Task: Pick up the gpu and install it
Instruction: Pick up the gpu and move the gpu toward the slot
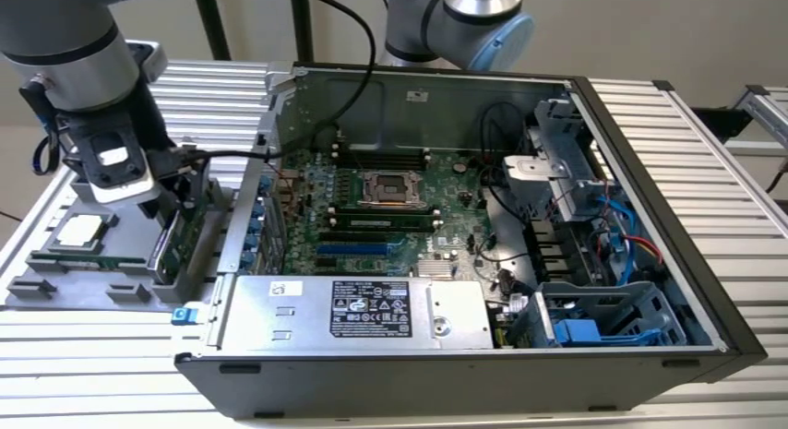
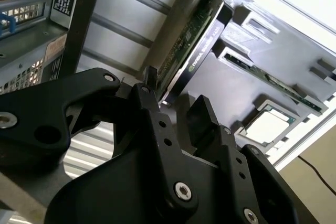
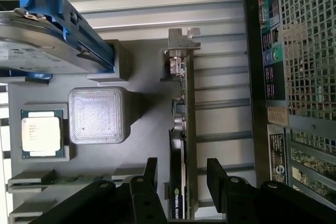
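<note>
gpu (image 3: 183,103) stood on edge in the gray tray (image 3: 142,129) beside the computer case (image 1: 407,101) | end effector (image 3: 184,166) was open, straddling it, nothing gripped | pick-up and install not yet done

A robotics lab, by the look of it: an opened computer case (image 1: 407,392) lies on a ribbed aluminium worktop (image 1: 689,143) beside a grey parts fixture (image 1: 55,286) (a processor (image 1: 80,231) sits in it), under a robot arm (image 1: 68,41).

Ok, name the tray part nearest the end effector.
The gpu, standing on edge between the end effector's open fingers; the CPU and hard drive lie farther off.
</note>
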{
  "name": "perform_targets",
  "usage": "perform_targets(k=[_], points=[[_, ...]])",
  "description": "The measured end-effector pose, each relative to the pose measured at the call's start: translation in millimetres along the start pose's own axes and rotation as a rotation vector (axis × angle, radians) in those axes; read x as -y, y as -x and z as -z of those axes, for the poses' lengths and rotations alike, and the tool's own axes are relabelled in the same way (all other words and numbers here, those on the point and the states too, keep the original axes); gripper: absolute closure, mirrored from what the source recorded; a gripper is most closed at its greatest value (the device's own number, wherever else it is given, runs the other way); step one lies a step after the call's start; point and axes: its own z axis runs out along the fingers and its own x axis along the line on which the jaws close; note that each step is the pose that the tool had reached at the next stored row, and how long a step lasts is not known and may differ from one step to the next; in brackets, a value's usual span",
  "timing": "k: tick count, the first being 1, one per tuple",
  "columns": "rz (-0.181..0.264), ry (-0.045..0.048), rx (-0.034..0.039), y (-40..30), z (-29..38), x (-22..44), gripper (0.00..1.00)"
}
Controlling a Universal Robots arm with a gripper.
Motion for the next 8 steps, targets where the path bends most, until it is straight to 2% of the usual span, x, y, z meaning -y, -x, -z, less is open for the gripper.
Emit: perform_targets(k=[8], points=[[0.000, 0.0000, 0.0001, -0.1, -6.0, 0.3, 0.00]])
